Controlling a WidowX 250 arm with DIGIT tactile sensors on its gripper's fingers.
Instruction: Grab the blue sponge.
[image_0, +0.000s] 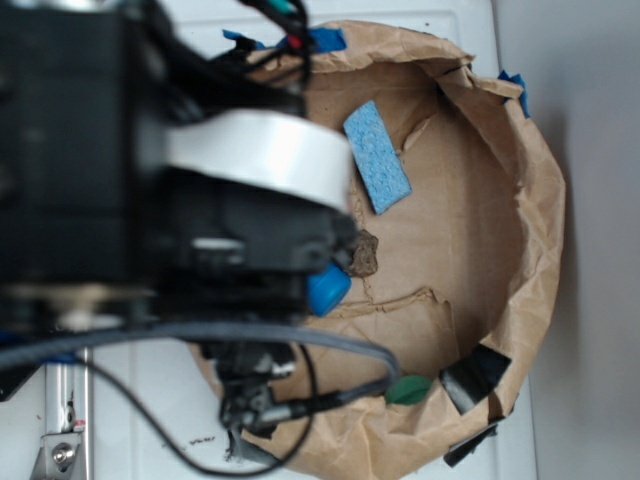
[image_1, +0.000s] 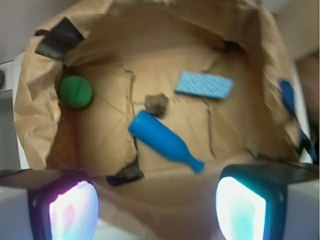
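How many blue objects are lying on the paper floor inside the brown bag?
2. The blue sponge lies flat toward the far wall. The blue bottle lies on its side near the middle, closer to the gripper. Folds in the paper may hide more.

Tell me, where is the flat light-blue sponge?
The flat light-blue speckled sponge lies on the brown paper in the wrist view's upper right, beyond the glossy blue bottle.

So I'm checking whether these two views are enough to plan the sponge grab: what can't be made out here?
- Exterior view: the arm covers most of the blue bottle and the claw.
- Wrist view: the claw tips are cut off by the bottom edge.
- Both views: the small dark scrap beside the bottle is too blurred to identify.
- The blue sponge itself shows fully in both views.
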